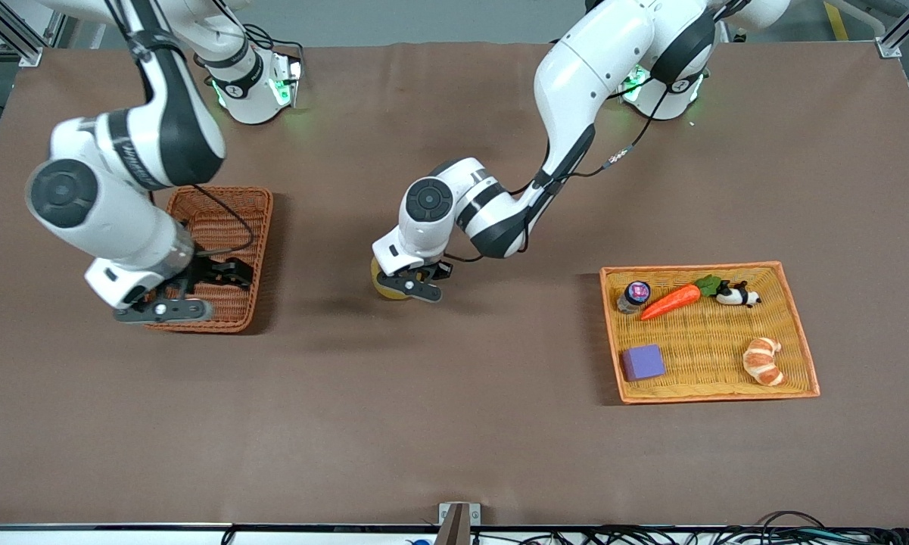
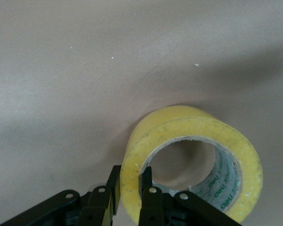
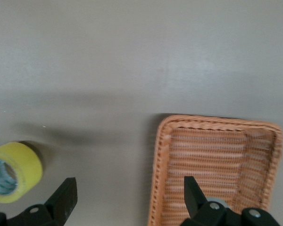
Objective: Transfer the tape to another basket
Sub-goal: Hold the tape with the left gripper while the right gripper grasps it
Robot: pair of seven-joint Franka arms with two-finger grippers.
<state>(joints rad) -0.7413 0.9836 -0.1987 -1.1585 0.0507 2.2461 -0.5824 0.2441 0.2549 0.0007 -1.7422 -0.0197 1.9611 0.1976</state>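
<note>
The tape (image 1: 383, 287) is a yellow roll near the middle of the table, with its hole facing up. My left gripper (image 1: 416, 288) is shut on it. In the left wrist view its fingertips (image 2: 131, 186) pinch the wall of the tape (image 2: 193, 136), one inside the hole and one outside. I cannot tell whether the roll touches the cloth. The reddish-brown basket (image 1: 227, 212) sits toward the right arm's end and holds nothing that I can see. My right gripper (image 1: 223, 274) hangs open over it. In the right wrist view the right gripper (image 3: 129, 195) straddles the rim of the basket (image 3: 217, 155), with the tape (image 3: 16, 172) farther off.
A wide yellow tray (image 1: 708, 266) with an orange rim lies toward the left arm's end. It holds a carrot (image 1: 670, 301), a purple cube (image 1: 643, 362), a croissant (image 1: 763, 361), a small jar (image 1: 636, 295) and a panda toy (image 1: 738, 295). Brown cloth covers the table.
</note>
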